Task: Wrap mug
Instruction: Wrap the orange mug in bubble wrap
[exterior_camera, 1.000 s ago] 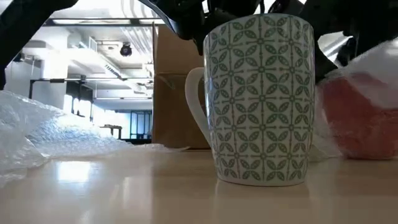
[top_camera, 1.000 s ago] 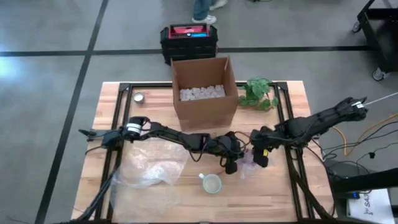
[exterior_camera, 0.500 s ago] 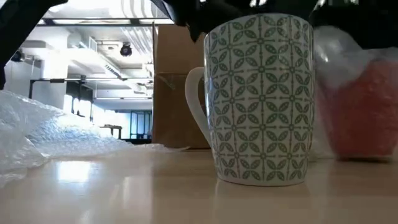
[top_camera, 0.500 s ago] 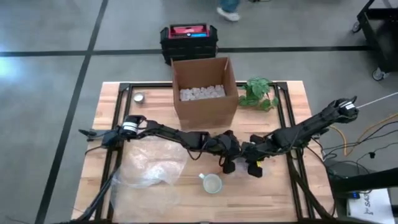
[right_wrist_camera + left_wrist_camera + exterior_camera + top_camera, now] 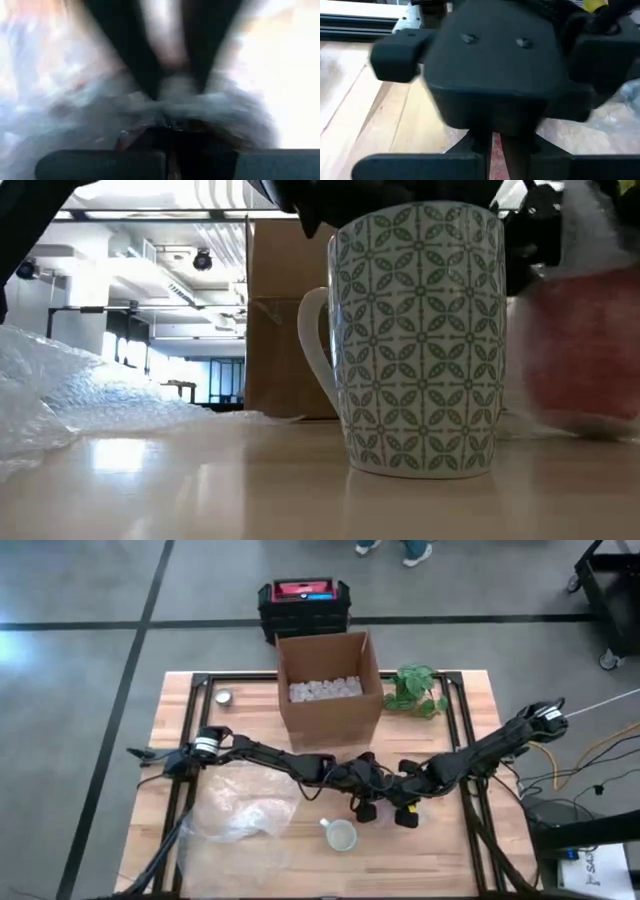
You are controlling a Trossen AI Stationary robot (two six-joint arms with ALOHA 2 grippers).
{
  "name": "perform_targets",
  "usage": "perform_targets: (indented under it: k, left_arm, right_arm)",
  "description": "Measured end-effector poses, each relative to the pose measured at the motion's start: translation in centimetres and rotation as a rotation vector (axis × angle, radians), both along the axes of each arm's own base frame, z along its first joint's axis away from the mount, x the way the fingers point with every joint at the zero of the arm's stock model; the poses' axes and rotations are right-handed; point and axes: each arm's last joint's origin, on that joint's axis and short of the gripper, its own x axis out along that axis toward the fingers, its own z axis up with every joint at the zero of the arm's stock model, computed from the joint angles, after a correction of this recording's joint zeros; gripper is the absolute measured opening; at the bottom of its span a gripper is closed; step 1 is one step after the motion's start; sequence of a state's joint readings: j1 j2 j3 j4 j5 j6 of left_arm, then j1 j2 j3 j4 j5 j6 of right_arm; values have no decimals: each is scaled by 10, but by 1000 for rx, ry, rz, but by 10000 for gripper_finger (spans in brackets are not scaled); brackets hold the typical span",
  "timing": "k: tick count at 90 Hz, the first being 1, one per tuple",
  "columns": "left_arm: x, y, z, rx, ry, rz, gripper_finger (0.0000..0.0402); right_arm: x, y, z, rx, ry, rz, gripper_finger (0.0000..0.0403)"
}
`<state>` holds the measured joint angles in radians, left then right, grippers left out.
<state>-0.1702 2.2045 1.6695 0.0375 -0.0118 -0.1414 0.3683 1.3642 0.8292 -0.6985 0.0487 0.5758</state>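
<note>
Both claws meet near the worktop's [image 5: 470, 840] centre, toward the front: the left claw [image 5: 366, 808] reaches in from nine o'clock, the right claw [image 5: 405, 816] from three o'clock, almost touching. Between them sits a red mug [image 5: 580, 350] bundled in bubble wrap [image 5: 600, 240]. Left fingers [image 5: 481, 145] sit pressed close on a red sliver; the right claw's fingers pinch the wrap. At eight o'clock of the claws stands a green-patterned mug [image 5: 341, 835], upright and unwrapped. Loose bubble wrap sheet [image 5: 240, 812] lies at its nine o'clock; a cardboard box [image 5: 327, 690] stands at twelve.
</note>
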Motion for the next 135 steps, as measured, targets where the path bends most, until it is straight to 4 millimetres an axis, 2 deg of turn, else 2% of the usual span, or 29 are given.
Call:
perform_targets:
  k: [11, 24, 32, 47, 56, 64, 74, 88, 102, 116, 123, 135]
  left_arm:
    - [0, -6, -4, 8, 6, -40, 21]
    - [-2, -12, -4, 39, 0, -65, 21]
    - [-2, -14, -3, 48, -11, -69, 21]
    - [0, -12, -2, 45, -31, -56, 21]
    - [0, -13, -3, 43, -35, -52, 21]
    - [0, -13, -3, 43, -35, -50, 21]
    - [0, -13, -1, 50, -44, -43, 21]
    - [1, -13, 4, 44, -72, -43, 21]
    - [1, -13, -2, 40, -44, -48, 21]
    - [1, -13, -1, 37, -58, -47, 21]
    - [1, -13, -1, 37, -58, -47, 21]
    - [1, -12, -1, 36, -61, -46, 21]
  right_arm:
    - [2, -1, 15, -25, -38, -10, 2]
    - [3, 0, 19, -37, -46, -7, 3]
    - [4, 3, 16, -19, -30, 14, 3]
    - [4, 4, -5, -43, 45, 18, 4]
    - [6, 5, -4, -37, 51, 25, 1]
    - [7, 6, 5, -25, 49, 33, 1]
    - [8, 6, 27, -7, 23, 8, 15]
    - [5, 5, 51, -6, 34, 34, 58]
    - [-1, 2, 75, -44, 77, 35, 102]
    - [-9, -2, 108, -26, -34, 16, 129]
    - [-21, -6, 109, -64, -19, -33, 136]
    - [-48, -18, 89, -137, 104, -142, 138]
